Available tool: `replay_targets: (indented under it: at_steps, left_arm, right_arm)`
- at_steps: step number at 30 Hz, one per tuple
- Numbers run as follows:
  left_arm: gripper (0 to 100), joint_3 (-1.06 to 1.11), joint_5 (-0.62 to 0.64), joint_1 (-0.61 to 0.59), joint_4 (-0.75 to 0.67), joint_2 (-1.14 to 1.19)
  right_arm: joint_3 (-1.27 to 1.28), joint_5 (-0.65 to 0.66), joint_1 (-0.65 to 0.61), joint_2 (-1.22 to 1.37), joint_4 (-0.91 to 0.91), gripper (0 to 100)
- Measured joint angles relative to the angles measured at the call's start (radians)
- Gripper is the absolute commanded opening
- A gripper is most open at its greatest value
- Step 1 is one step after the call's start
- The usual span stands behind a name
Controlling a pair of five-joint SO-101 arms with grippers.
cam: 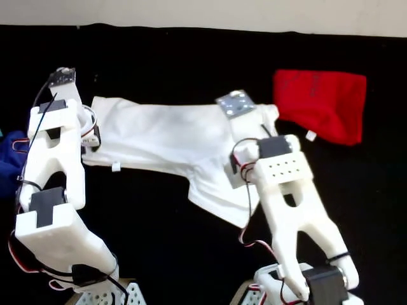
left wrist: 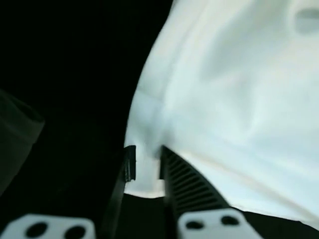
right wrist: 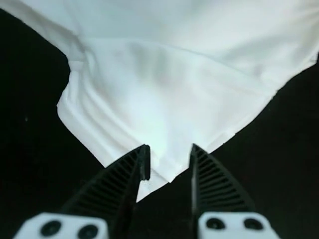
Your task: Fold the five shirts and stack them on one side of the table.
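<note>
White fabric shirt point(cam: 165, 136) spread on black table point(cam: 159, 222): one edge under open left gripper point(left wrist: 147, 162), a corner below open right gripper point(right wrist: 169, 152). Lay near folded red cloth shirt point(cam: 321, 105).

high: looks down, far | wrists: close, facing shared white shirt point(cam: 165, 136)

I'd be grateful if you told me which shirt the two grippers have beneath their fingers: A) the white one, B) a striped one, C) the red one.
A: the white shirt lies beneath the fingers of the left gripper and of the right gripper, while the red shirt lies apart, untouched.
</note>
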Motion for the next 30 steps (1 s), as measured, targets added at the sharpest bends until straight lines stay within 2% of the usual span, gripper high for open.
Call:
replay_targets:
  at_steps: [7, 11, 12, 23, 28, 30]
  left_arm:
    - [14, -0.164, 0.000, 0.000, 0.198, -0.083]
    - [4, -0.172, 0.000, 0.034, 0.232, -0.091]
    - [1, -0.160, 0.000, 0.046, 0.229, -0.080]
    - [1, -0.071, 0.000, 0.052, 0.005, 0.133]
    - [1, -0.058, 0.000, 0.043, -0.026, 0.169]
    - [1, -0.058, 0.000, 0.041, -0.029, 0.173]
  right_arm:
    - [0.000, 0.000, -0.104, 0.147, -0.009, 15.9]
    - [0.000, 0.000, -0.167, 0.207, -0.018, 15.9]
    - [0.000, 0.006, -0.186, 0.222, -0.029, 15.9]
    - [-0.003, 0.035, -0.219, 0.407, -0.175, 15.1]
    - [-0.006, 0.035, -0.213, 0.416, -0.176, 1.2]
    - [-0.006, 0.035, -0.209, 0.422, -0.176, 0.9]
